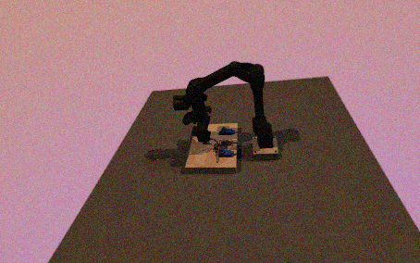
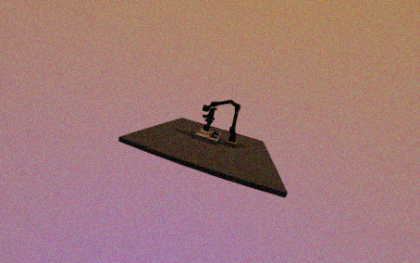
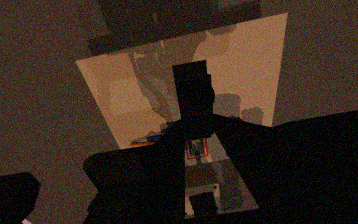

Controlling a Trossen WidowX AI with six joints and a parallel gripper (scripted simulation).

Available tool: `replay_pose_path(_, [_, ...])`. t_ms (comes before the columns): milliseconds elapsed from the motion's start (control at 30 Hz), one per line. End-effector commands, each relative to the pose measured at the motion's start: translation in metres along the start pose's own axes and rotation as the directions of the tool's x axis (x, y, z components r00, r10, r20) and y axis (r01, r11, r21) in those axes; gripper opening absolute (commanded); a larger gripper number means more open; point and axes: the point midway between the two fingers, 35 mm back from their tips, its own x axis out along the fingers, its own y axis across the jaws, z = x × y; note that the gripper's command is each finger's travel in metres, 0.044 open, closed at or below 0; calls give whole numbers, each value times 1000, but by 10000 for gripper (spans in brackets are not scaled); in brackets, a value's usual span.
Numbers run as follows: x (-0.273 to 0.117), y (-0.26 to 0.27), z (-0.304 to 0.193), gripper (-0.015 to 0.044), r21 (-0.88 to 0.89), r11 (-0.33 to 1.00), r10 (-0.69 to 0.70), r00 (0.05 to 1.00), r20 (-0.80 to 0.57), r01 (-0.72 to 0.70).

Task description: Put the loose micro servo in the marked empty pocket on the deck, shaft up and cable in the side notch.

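wrist view shows you the gripper (image 3: 200, 150) low over the tan deck (image 3: 250, 65), its dark fingers pinching the loose micro servo (image 3: 192, 95), which appears as a dark upright block in the middle of the frame. below it, between the fingers, you can make out a small red-outlined rectangle (image 3: 196, 150) on the deck, most likely the marked pocket; the servo is held above the deck, and you cannot tell whether any part of it touches. a sliver of blue and orange (image 3: 147, 140) peeks out just beside the finger on the image's left. from the top view, you see the arm (image 1: 240, 74) arched over from its base (image 1: 265, 150), with the gripper (image 1: 202, 136) down at the deck (image 1: 203, 159), just beside two blue servos (image 1: 226, 141) already seated there. the deck lies on the dark surface (image 1: 277, 208).
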Motion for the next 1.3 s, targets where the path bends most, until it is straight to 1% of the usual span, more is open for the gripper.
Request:
replay_pose_path(0, [-1, 0, 1, 0, -28, 1000, -1, 1000, 4, 1])
replay_pose_path(200, [-1, -1, -12, 0, -28, 1000, -1, 1000, 3, 1])
replay_pose_path(967, [-1, -3, -106, 0, -29, 1000, -1, 1000, -6, 1])
replay_pose_path(1267, [4, -3, -109, 0, -29, 1000, -1, 1000, -6, 1])
